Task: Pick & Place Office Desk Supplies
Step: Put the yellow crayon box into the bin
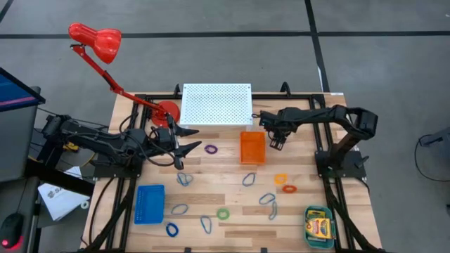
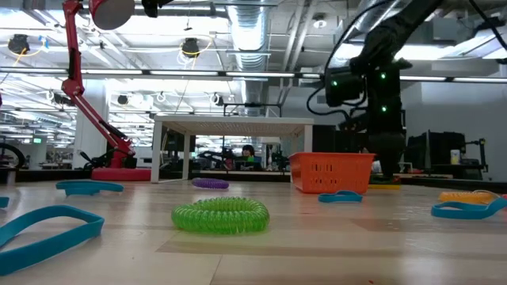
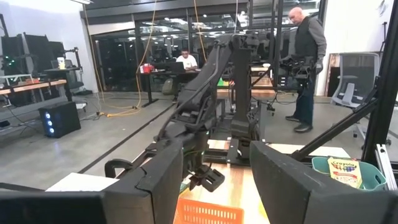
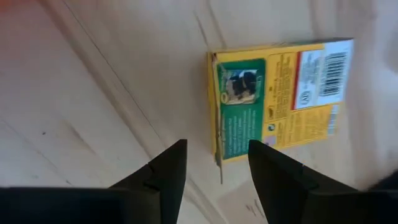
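Wooden slat table (image 1: 232,211) (office behind)

In the high view, the right gripper (image 1: 276,138), just right of the orange tray (image 1: 252,147), covers whatever lies under its fingers; the yellow box (image 4: 273,99) seen by the right wrist camera cannot be made out there. In that wrist view the box lies wholly inside the frame, its small print too blurred to read. The teal tray (image 1: 318,226) at the lower right of the high view holds a yellow box whose label is too small to read. In the low view, a blue band (image 2: 47,224) is cut off by the left edge, and the right arm's gripper is just right of the tray
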You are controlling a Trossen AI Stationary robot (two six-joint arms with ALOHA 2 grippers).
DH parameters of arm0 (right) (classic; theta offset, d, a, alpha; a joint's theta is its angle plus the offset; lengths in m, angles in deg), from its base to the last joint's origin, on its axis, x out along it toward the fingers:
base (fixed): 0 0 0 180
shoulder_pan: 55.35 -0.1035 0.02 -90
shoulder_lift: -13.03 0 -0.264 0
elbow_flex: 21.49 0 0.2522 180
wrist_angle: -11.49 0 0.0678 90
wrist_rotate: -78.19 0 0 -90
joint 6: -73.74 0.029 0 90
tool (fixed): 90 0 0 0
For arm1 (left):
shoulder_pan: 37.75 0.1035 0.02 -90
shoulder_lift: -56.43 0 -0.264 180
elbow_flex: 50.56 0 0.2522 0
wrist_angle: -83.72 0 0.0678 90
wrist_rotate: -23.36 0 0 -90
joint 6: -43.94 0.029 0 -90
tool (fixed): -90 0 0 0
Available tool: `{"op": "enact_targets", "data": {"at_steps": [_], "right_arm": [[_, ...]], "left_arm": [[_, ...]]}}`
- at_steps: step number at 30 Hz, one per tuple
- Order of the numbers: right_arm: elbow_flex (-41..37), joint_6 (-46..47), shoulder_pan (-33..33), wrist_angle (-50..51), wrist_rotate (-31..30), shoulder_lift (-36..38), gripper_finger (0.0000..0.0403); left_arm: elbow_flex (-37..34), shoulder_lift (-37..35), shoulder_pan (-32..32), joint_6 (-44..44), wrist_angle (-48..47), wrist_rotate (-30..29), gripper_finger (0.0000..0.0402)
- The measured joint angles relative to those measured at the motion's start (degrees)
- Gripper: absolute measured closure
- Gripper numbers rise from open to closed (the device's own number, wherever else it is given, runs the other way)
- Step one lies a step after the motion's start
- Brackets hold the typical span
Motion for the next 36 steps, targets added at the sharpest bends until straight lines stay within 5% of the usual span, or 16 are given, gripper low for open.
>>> {"op": "enact_targets", "data": {"at_steps": [9, 17, 21, 28, 36], "right_arm": [[-4.36, -2.54, 4.99, -6.36, 4.76, 0.22, 0.0255], [-4.46, -1.82, 5.61, -6.86, 4.13, 0.28, 0.0384], [-4.47, 0.98, 4.87, -6.30, 4.08, 0.48, 0.0395], [-4.71, 9.71, -1.12, 0.44, 4.13, 7.62, 0.0401], [-4.70, 25.63, -15.26, 8.82, 6.89, 21.66, 0.0402]], "left_arm": [[0.00, 0.00, 0.00, 0.00, 0.00, -0.01, 0.0220], [0.00, 1.27, 1.69, -0.19, 0.16, 0.17, 0.0220], [0.00, 3.46, 3.06, -0.21, 1.95, 0.16, 0.0220], [0.00, 5.54, 4.88, -0.22, 3.45, 0.49, 0.0220], [0.00, 5.57, 5.09, -0.24, 4.52, 1.91, 0.0220]]}}
